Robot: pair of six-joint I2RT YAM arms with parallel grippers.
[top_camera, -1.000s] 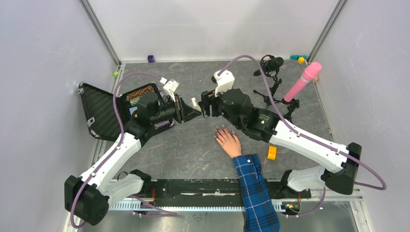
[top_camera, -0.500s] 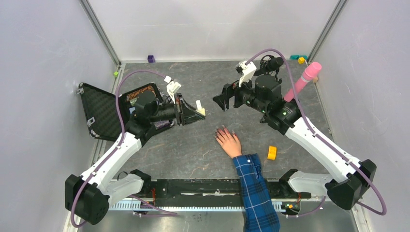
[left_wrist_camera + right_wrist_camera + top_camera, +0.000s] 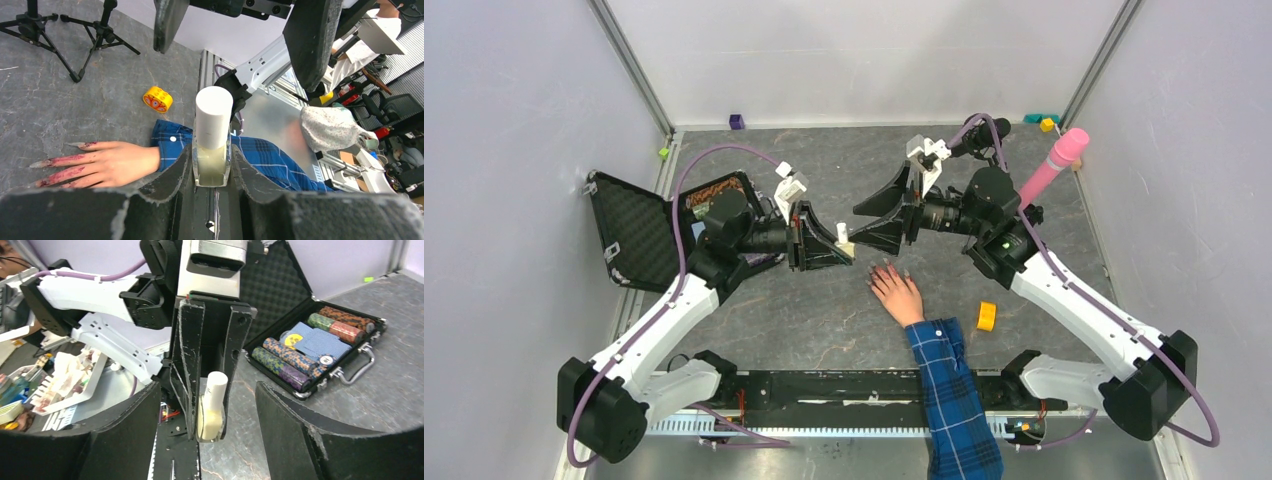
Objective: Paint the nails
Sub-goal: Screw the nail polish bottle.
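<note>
My left jaws are pinching the bottle (image 3: 212,150) by its glass body, with the white cap standing clear of the pads. Since a second ago I have carried it a little to the right and nearer the hand (image 3: 897,292).

My right jaws are spread wide, one finger to each side of the bottle, near it but touching nothing that I can see. A second ago that arm reached in close from the lower right. Half a second ago it had drawn back toward the far right of the tabletop (image 3: 824,310). Now it points at the bottle again, tips facing my left ones.

The hand has not moved. It lies flat, palm down, just beside the bottle in the top view, with its fingers pointing to the far side. The nails (image 3: 47,162) are long and pointed, on fingers smeared dark red, and rest on the tabletop.

The open case (image 3: 320,347) of chips and the yellow roll (image 3: 987,316) lie where they were.
</note>
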